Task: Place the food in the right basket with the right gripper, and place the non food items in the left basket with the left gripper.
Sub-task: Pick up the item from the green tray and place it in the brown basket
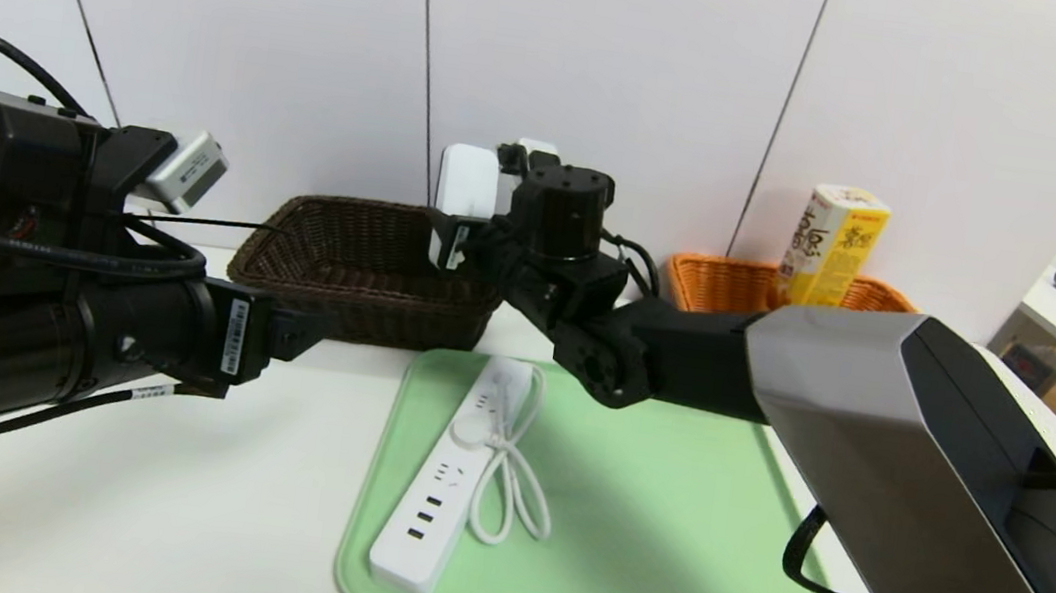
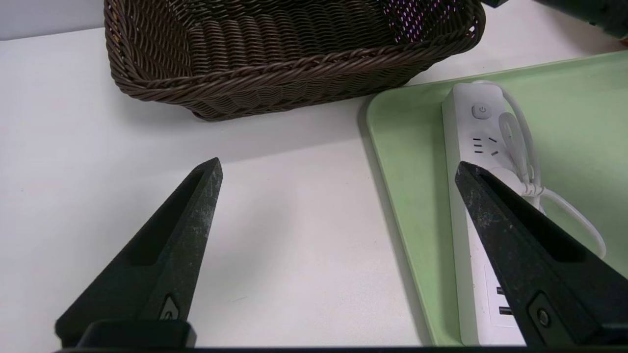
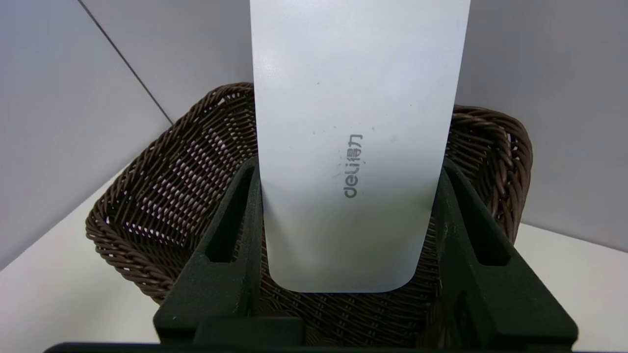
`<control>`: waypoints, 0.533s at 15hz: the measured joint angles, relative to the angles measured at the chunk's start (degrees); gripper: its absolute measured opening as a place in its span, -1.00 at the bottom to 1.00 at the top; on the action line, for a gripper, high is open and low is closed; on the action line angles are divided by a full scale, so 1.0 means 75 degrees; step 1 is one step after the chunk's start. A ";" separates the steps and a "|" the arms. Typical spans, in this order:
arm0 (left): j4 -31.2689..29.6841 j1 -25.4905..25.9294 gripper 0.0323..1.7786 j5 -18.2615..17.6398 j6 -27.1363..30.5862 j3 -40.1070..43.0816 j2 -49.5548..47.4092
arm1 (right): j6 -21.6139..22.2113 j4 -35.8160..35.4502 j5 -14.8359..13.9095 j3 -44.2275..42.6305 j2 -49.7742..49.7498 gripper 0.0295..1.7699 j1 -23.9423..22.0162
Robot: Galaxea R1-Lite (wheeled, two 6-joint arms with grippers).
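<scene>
Over the dark brown basket (image 1: 361, 261) at eleven o'clock, the right gripper (image 3: 343, 245) clamps the flat white device (image 3: 353, 147) upright for dropping in, while the left gripper (image 2: 338, 169) waits wide open beside the power strip (image 1: 451, 469).

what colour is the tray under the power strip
Pale green tray, clearest in the head view.

left basket (image 2: 274, 68): dark brown woven wicker, rough | right basket (image 1: 741, 284): orange wicker | white device (image 3: 351, 147): smooth matt plastic | power strip (image 2: 473, 196): glossy white plastic | tray (image 1: 662, 515): matt green, smooth | right gripper (image 3: 343, 235) fingers (image 3: 235, 245): matt black plastic, scuffed | snack carton (image 1: 832, 243): printed card
</scene>
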 joint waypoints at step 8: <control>-0.0018 -0.0003 0.90 -0.0010 0.0000 -0.0010 0.0044 | 0.0000 0.0007 0.0015 0.0000 0.0187 0.07 0.0018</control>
